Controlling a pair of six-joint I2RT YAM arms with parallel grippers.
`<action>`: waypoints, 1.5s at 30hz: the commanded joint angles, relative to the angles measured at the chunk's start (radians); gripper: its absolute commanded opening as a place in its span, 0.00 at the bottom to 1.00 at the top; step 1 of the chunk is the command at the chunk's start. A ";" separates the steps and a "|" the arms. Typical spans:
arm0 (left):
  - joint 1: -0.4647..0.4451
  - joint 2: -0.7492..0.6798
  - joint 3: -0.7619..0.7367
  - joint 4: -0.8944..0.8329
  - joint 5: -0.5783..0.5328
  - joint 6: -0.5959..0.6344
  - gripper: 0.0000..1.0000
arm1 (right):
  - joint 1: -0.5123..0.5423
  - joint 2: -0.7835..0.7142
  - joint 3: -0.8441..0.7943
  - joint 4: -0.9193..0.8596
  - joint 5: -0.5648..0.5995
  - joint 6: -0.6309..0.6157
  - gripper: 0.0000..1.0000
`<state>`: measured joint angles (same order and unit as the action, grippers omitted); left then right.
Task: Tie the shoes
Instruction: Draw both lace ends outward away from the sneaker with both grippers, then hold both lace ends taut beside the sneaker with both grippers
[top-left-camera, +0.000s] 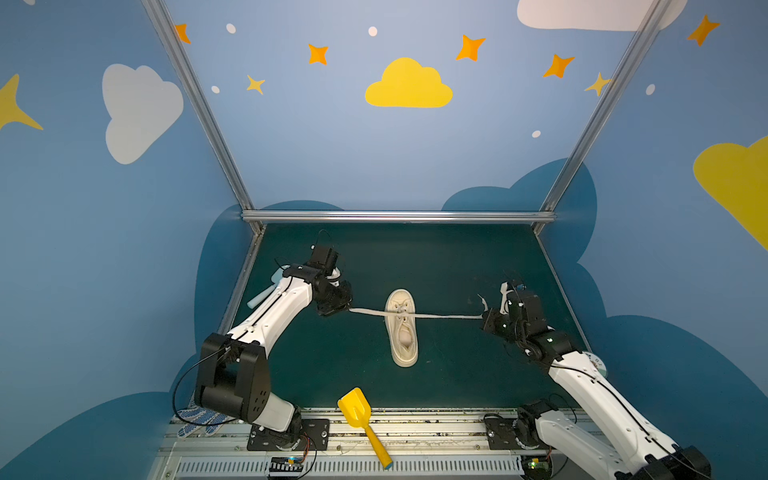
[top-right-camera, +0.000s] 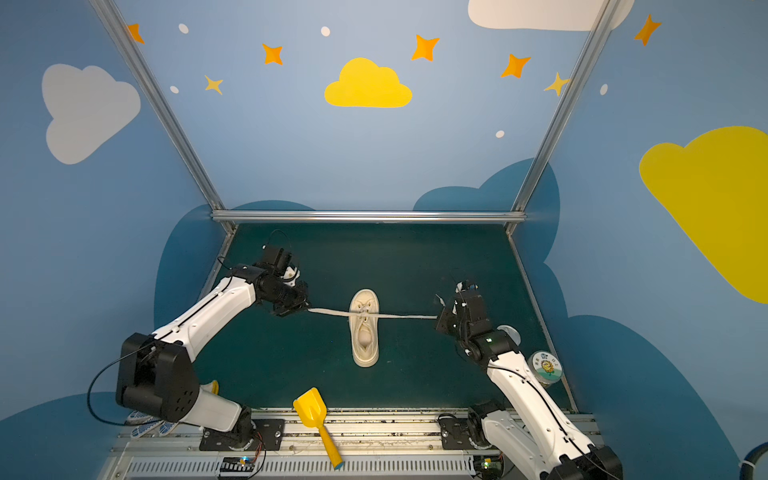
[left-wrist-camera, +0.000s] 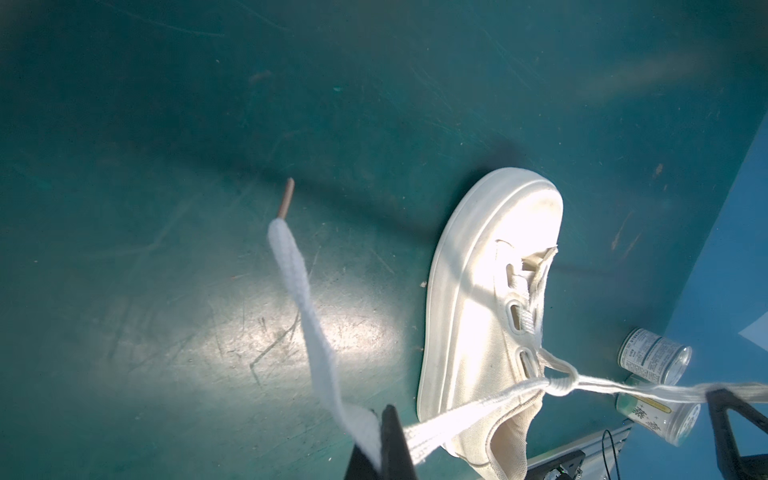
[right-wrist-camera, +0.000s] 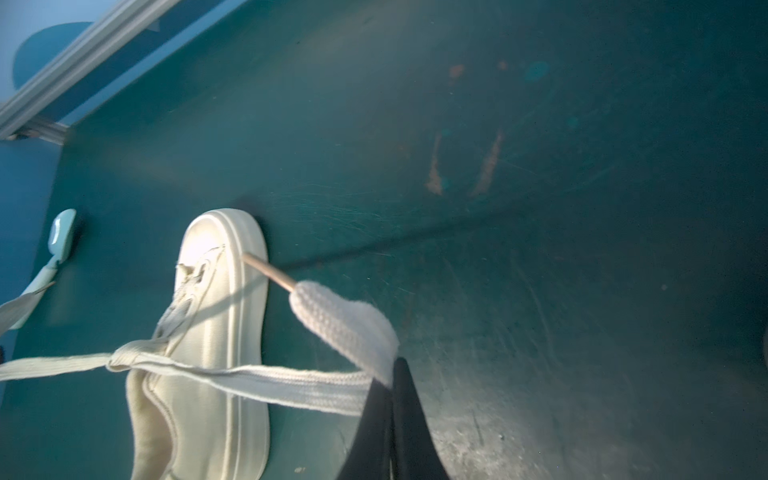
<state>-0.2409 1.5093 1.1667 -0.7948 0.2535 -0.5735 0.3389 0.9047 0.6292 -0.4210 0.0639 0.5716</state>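
Observation:
The cream shoe (top-left-camera: 402, 332) (top-right-camera: 365, 336) lies mid-mat, toe pointing to the back wall. Its two laces cross in a single overhand twist (left-wrist-camera: 557, 380) (right-wrist-camera: 116, 359) over the tongue and stretch taut to either side. My left gripper (top-left-camera: 348, 309) (top-right-camera: 309, 309) (left-wrist-camera: 384, 432) is shut on the left lace (top-left-camera: 368, 311) (left-wrist-camera: 457, 415), whose free end (left-wrist-camera: 291, 266) sticks out past the jaws. My right gripper (top-left-camera: 484, 316) (top-right-camera: 437, 318) (right-wrist-camera: 392, 374) is shut on the right lace (top-left-camera: 449, 316) (right-wrist-camera: 291, 384), its tip (right-wrist-camera: 345, 320) sticking out past the fingers.
A yellow toy shovel (top-left-camera: 361, 419) lies across the front rail. A blue-dotted glove (top-left-camera: 195, 419) sits by the left arm's base. Cans (top-right-camera: 546, 368) (left-wrist-camera: 654, 353) stand near the right wall. A pale blue object (top-left-camera: 259, 297) (right-wrist-camera: 62, 232) lies at the mat's left edge.

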 joint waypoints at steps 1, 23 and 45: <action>0.029 0.002 0.008 -0.052 -0.013 0.044 0.03 | -0.021 0.011 -0.019 -0.055 0.046 0.016 0.00; 0.139 0.049 -0.060 -0.018 -0.004 0.113 0.03 | -0.151 -0.045 -0.109 -0.108 0.108 0.068 0.00; 0.209 0.117 -0.069 -0.014 -0.027 0.180 0.03 | -0.244 -0.069 -0.169 -0.096 0.093 0.077 0.00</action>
<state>-0.0566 1.6127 1.0969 -0.8040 0.2821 -0.4133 0.1177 0.8421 0.4778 -0.4934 0.0860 0.6510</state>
